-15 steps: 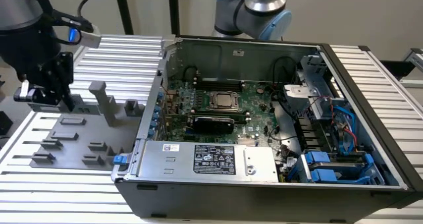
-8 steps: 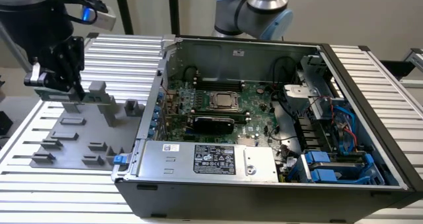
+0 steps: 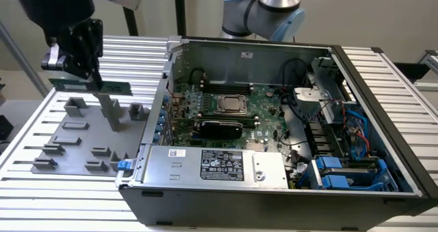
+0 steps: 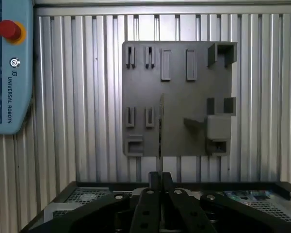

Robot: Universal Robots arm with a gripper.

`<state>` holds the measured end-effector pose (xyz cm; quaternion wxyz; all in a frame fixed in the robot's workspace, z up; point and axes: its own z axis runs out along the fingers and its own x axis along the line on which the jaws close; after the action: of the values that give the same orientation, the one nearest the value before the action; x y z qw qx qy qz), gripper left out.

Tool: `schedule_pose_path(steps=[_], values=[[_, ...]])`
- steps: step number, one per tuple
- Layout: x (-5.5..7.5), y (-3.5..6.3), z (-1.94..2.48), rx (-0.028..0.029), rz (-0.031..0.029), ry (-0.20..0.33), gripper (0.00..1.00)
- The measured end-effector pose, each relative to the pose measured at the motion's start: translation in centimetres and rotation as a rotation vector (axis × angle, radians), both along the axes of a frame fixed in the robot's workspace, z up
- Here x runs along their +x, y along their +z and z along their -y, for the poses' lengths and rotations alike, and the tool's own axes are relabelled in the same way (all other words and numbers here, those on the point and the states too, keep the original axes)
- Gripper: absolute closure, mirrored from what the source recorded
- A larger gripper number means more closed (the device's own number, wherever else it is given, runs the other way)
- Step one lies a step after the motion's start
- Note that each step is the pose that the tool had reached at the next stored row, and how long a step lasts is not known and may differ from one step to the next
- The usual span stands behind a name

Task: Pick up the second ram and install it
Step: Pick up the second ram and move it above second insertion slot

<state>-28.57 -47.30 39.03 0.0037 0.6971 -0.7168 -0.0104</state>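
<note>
Gripper (image 3: 90,77) is up over the exterior view's left side, above the slatted table (image 3: 68,201) and well clear of the open computer case (image 3: 274,206). Its fingers are closed narrow on the second ram (image 3: 113,88), pinching it on the top edge near the middle.

The second ram hangs in the air with its long side roughly level. It hangs to one side of the tall upright post of the grey fixture plate (image 3: 75,139), hiding the post's top in the exterior view.

In the wrist view the gripper (image 4: 160,180) has both fingers pressed to the faces of the second ram (image 4: 160,136). The stick is seen edge-on as a thin line crossing the fixture plate (image 4: 177,97).

- Fixture plate lies flat on the table (image 4: 77,121). It carries several small slots and blocks.
- A teach pendant (image 4: 9,73) with a red stop button (image 4: 9,30) lies on the table beside the plate, apart from it.
- The case lies on its side, lid off, to the exterior view's right of the fixture plate and just beside it.
- Inside the case: green motherboard (image 3: 263,96) with the processor socket (image 3: 233,104) near its middle.
- Long black slots (image 3: 226,87) run on the far side of the socket.
- Grey power supply (image 3: 219,165) sits along the near wall.
- Blue drive carriers (image 3: 342,173) are at the near right corner.
- Arm's pale blue joint (image 3: 267,11) stands behind the far wall of the case.
</note>
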Motion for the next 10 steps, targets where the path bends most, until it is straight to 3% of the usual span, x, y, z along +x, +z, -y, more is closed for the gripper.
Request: schedule_pose_path(steps=[10], values=[[4.6, 2.13, 0.0, 0.008, -0.0001, 0.0, 1.0]])
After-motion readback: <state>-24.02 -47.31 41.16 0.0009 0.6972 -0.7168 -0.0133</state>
